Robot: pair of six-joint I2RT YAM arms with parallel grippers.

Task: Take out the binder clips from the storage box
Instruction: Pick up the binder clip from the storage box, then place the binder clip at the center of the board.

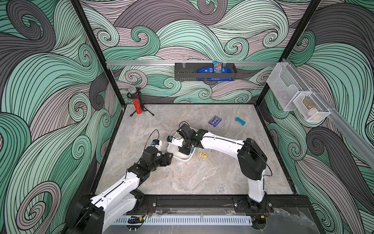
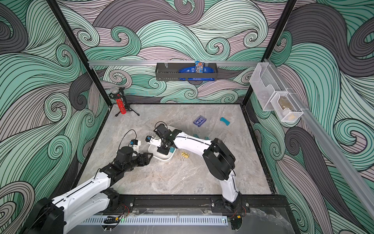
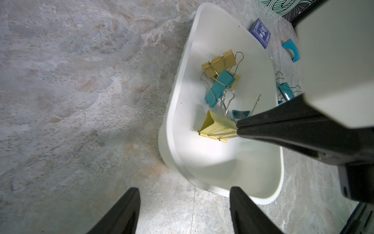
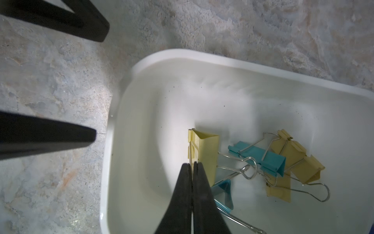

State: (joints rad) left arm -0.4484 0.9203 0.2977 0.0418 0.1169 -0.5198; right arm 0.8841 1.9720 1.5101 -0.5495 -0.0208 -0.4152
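Right wrist: right gripper [image 4: 192, 163] pinches folded yellow binder clip [image 4: 205, 150]; left gripper [image 3: 185, 189] spread.

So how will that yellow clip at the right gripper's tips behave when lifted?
The yellow clip looks stiff and probably light. The right gripper pinches only its thin wire edge, so it may pivot or slip. A teal clip beside it might snag.

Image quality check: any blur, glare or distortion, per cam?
Right wrist view: storage box inner wall smeared, bright glare on its floor beside the yellow clip, right gripper soft near the lens. Left wrist view: box rim bowed by the lens, right arm's white link out of focus. Both top views: sharp, evenly lit.
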